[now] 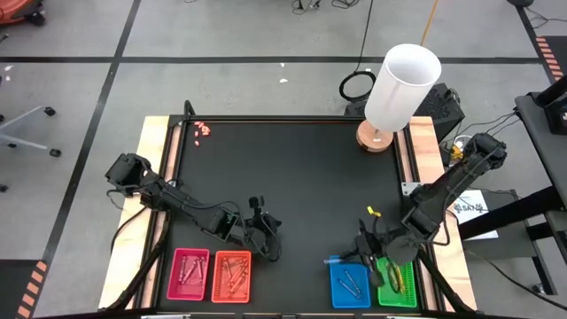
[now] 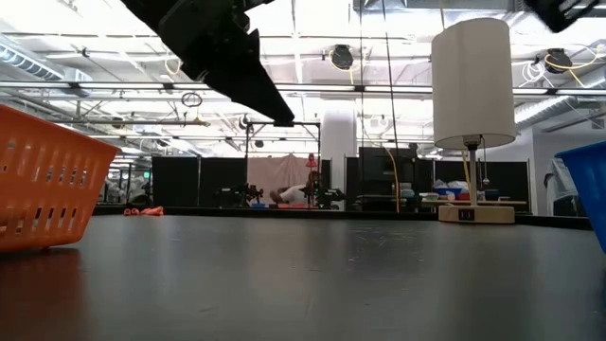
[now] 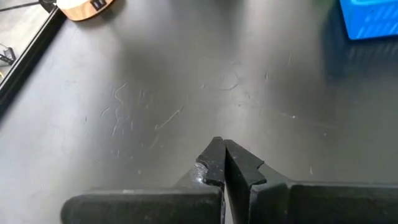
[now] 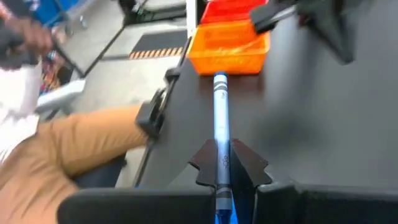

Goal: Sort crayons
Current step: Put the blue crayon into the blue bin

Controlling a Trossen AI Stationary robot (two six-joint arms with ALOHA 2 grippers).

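My right gripper point(image 4: 222, 149) is shut on a blue crayon point(image 4: 220, 106) just above the table, beside the blue tray point(image 1: 349, 285); in the high view the crayon point(image 1: 334, 260) sticks out past the fingers. My left gripper point(image 3: 222, 146) hangs shut and empty over bare table next to the orange tray point(image 1: 232, 275); the low view shows it point(image 2: 276, 112) from the side. Sorted crayons lie in the pink tray point(image 1: 189, 273), the orange tray, the blue tray and the green tray point(image 1: 397, 282). My right gripper pinches the blue crayon between its two fingers on its rear half point(image 4: 222, 163). The crayon runs along the fingers, and its front end point(image 4: 219, 81) reaches well past the fingertips. It is lifted clear of the table, slanting slightly downward.
A lamp with a white shade point(image 1: 400, 84) stands on a wooden base at the far right corner. Small pink-red bits point(image 1: 202, 129) lie at the far left. The middle of the black tabletop point(image 1: 292, 177) is bare. A person in tan trousers point(image 4: 74, 149) is at the near edge.
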